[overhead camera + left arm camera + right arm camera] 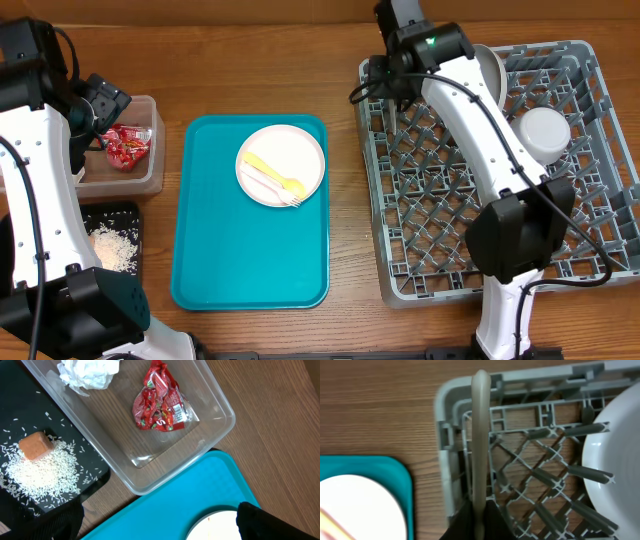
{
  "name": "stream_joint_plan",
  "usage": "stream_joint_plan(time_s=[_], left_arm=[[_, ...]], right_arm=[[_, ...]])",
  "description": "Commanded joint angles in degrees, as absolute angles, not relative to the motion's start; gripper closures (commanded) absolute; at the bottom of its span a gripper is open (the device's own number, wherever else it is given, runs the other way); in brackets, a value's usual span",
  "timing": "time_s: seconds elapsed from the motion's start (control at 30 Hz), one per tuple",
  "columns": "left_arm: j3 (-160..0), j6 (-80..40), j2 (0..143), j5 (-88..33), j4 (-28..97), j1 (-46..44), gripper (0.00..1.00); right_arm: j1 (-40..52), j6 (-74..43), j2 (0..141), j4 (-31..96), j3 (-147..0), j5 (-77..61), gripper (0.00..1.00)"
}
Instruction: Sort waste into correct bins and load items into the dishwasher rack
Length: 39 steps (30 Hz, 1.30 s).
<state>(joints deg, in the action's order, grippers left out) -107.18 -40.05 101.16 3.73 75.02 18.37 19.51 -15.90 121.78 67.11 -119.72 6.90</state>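
Note:
My right gripper is shut on a thin pale utensil seen edge on, held over the far left corner of the grey dishwasher rack. From overhead that gripper sits at the rack's back left. My left gripper is open and holds nothing; it hangs between the clear tub and the teal tray. The tub holds red wrappers and a crumpled napkin. The black tray holds rice and an orange cube.
A white plate with a yellow spoon lies on the teal tray. In the rack stand a white bowl and an upright plate. The right arm stretches across the rack's left half.

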Motion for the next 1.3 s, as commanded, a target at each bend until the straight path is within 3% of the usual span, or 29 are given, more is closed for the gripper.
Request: stream_joint_plan(time_s=[0.0, 0.07, 0.2, 0.23, 0.3, 0.37, 0.67, 0.87, 1.1, 1.27], left_arm=[[-107.1, -39.8, 101.2, 4.5, 74.9, 18.4, 0.00], [-107.1, -39.8, 101.2, 4.5, 74.9, 18.4, 0.00], [-107.1, -39.8, 101.2, 4.5, 74.9, 18.4, 0.00], [-107.1, -39.8, 101.2, 4.5, 74.9, 18.4, 0.00], [-107.1, -39.8, 101.2, 4.5, 74.9, 18.4, 0.00], [-107.1, -39.8, 101.2, 4.5, 74.9, 18.4, 0.00], [-107.1, -39.8, 101.2, 4.5, 74.9, 18.4, 0.00], [-107.1, -39.8, 101.2, 4.5, 74.9, 18.4, 0.00], [-107.1, -39.8, 101.2, 4.5, 74.9, 18.4, 0.00], [-107.1, -39.8, 101.2, 4.5, 74.9, 18.4, 0.00]], right_arm=[[18.2, -16.1, 121.7, 65.1, -116.0, 7.3, 0.96], [17.8, -15.5, 121.7, 63.5, -114.4, 5.5, 0.95], [17.8, -13.3, 121.7, 61.0, -112.4, 1.5, 0.75], [17.8, -13.3, 121.8, 60.7, -112.3, 1.3, 0.64], [18.1, -13.3, 121.8, 60.0, -112.2, 1.0, 0.13], [18.1, -13.3, 121.7, 59.7, -112.2, 0.0, 0.08], [20.0, -12.8, 121.1, 59.9, -114.8, -11.8, 0.07], [26.8, -2.3, 121.3, 57.1, -114.7, -17.2, 0.08], [35.3, -0.8, 125.4, 55.0, -113.8, -12.1, 0.26], [39.1, -0.8, 129.3, 54.8, -113.7, -12.0, 0.30]])
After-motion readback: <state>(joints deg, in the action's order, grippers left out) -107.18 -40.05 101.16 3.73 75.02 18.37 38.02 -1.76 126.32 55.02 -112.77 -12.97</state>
